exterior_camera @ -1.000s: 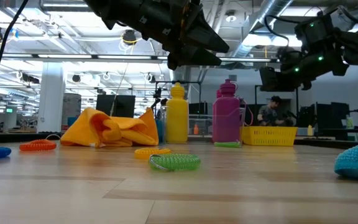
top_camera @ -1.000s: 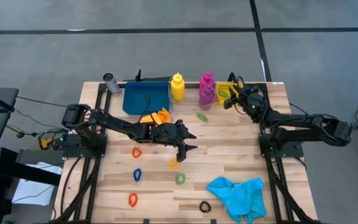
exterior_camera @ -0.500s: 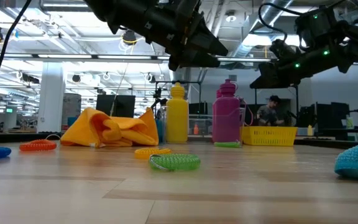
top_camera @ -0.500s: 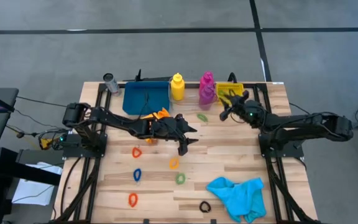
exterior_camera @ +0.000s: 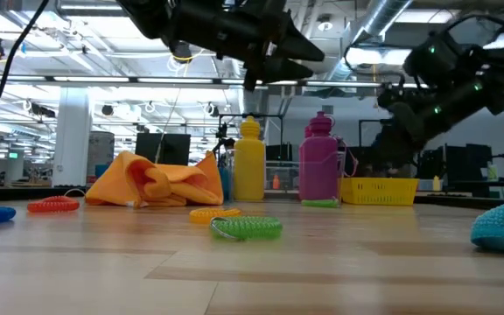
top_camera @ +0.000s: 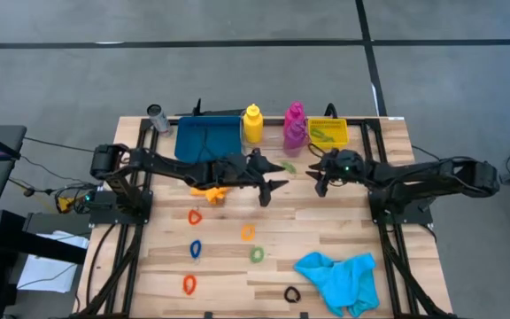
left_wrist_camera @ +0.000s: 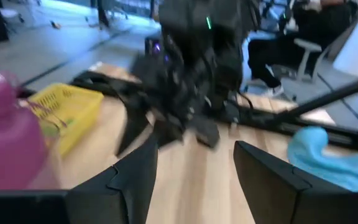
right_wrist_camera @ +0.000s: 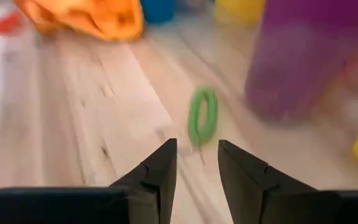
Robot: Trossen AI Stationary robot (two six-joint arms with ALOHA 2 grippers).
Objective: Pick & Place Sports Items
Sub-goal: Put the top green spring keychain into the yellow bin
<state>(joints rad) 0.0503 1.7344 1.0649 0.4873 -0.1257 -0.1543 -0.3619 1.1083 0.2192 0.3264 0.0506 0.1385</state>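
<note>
The pale slatted wooden table (top_camera: 343, 226) carries everything. At its 12 o'clock edge a blue rectangular plastic tray (top_camera: 207, 139) lies beside the upright yellow plastic bottle (top_camera: 253, 124), the magenta plastic bottle (top_camera: 295, 125) and a small yellow mesh bin (top_camera: 328, 132), in a row toward 1 o'clock. A crumpled cyan cloth (top_camera: 339, 276) lies at 5 o'clock. A crumpled orange cloth (top_camera: 209, 190) lies near the centre, partly hidden under the left arm.

The left gripper (top_camera: 268, 181) hovers above the middle of the table, its fingers (left_wrist_camera: 132, 177) spread and empty. The right gripper (top_camera: 319, 180) hangs at 2 o'clock from the centre, its fingers (right_wrist_camera: 160, 168) parted on nothing, pointed at a green elastic ring (top_camera: 288, 166) that lies just in front of the magenta bottle, between the two grippers.

Small elastic rings are scattered from 6 to 8 o'clock: an orange ring (top_camera: 247, 232), a second green ring (top_camera: 257, 254), a red ring (top_camera: 194, 216), a blue ring (top_camera: 196, 249), another red ring (top_camera: 189, 284) and a black ring (top_camera: 291, 294).
</note>
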